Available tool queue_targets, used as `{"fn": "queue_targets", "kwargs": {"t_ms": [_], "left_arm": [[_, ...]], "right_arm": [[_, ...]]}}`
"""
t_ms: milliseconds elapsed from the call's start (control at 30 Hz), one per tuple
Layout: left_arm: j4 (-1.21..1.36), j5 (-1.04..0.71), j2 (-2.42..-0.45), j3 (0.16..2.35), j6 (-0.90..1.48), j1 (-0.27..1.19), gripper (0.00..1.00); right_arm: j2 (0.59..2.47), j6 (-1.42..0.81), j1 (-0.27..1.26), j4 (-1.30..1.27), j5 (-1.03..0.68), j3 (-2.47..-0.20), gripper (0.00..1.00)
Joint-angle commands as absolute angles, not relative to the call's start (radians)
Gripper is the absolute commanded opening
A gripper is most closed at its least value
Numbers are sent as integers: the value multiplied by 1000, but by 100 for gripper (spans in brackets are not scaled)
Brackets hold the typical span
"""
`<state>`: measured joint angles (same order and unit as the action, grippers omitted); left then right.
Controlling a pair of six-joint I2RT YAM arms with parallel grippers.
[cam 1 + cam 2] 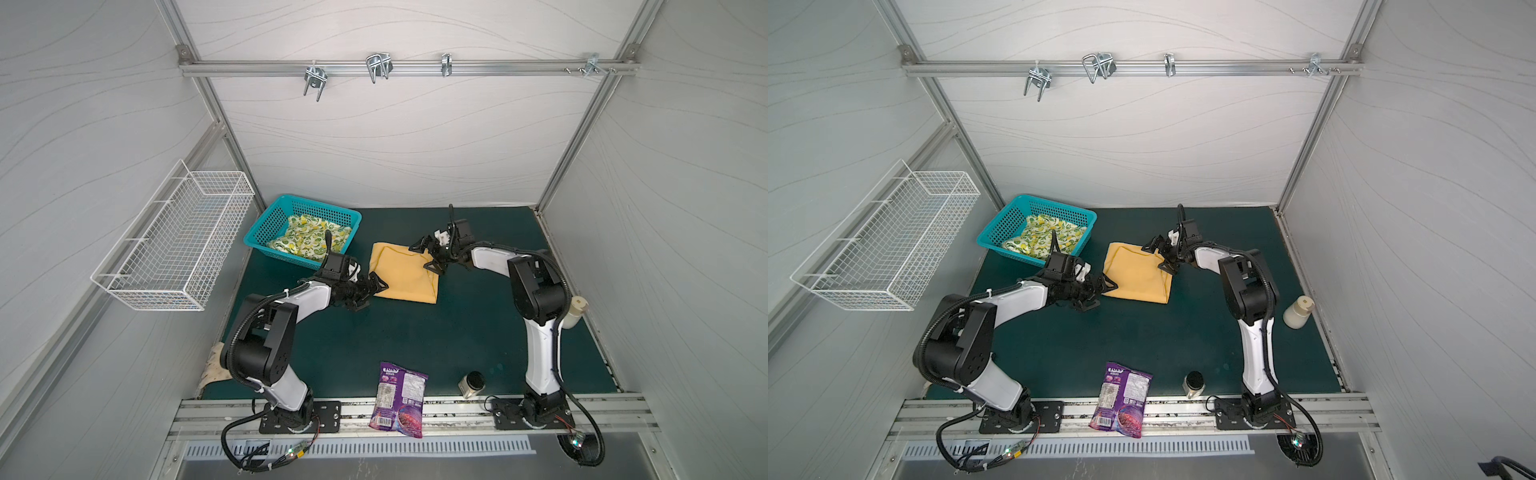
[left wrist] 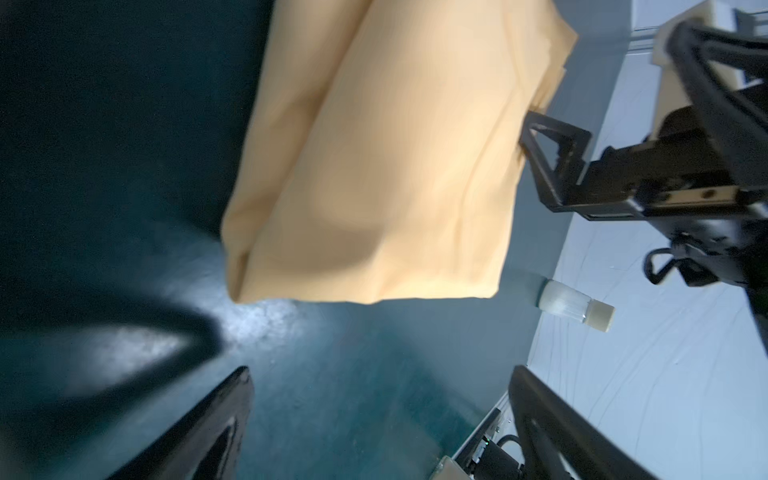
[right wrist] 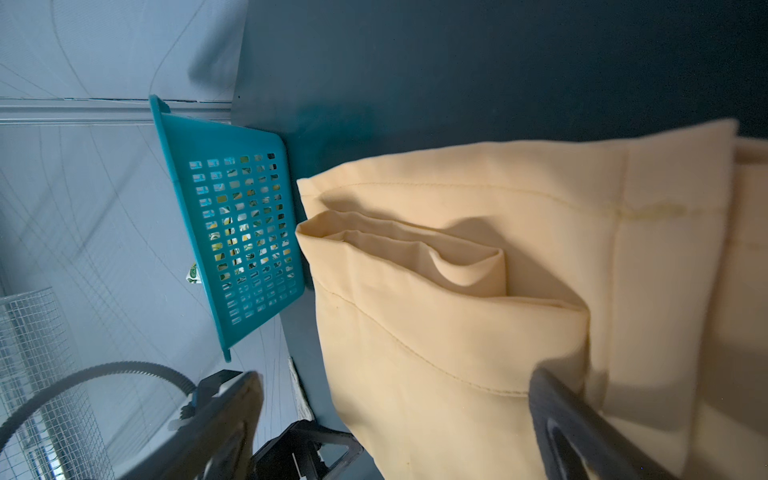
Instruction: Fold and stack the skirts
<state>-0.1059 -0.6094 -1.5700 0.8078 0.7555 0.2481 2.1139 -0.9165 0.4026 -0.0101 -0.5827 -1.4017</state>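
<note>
Presently we list:

- **Yellow skirt (image 1: 404,274):** folded to a rough square and lying flat on the green mat (image 1: 415,340), between both pincers.
- **Left pincer (image 1: 371,294):** jaws wide and empty, just beside the skirt's near left corner.
- **Right pincer (image 1: 426,255):** jaws wide and empty, with one finger at the skirt's far right edge. We cannot tell whether it touches.
- **Lemon-print skirt (image 1: 305,239):** crumpled in the blue basket (image 1: 266,226), beyond the left pincer and well apart from the right.

We judge the left arm nearer for fetching the lemon-print skirt, which is not yet folded.
</note>
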Motion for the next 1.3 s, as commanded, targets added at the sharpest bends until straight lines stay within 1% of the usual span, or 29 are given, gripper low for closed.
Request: {"fn": "queue_targets", "kwargs": {"t_ms": [0,100,200,567,667,900,1267], "left_arm": [[-98,-666,-1490,860,797,245,97],[-80,-669,-1449,873,821,247,97],[-53,-660,-1459,885,826,247,98],[130,-744,-1722,963,867,247,98],[132,-735,-1764,961,860,245,98],[49,-665,-1804,927,777,235,98],[89,-654,-1836,851,768,218,98]], "right_arm": [[2011,-920,410,-3,-607,-1392,99],[1957,-905,410,10,-607,-1388,99],[1909,-880,410,40,-597,-1379,99],[1765,-699,407,214,-487,-1304,99],[1749,-663,404,240,-467,-1269,99],[1732,-630,391,234,-455,-1178,99],[1706,-572,387,278,-375,-1109,99]]}}
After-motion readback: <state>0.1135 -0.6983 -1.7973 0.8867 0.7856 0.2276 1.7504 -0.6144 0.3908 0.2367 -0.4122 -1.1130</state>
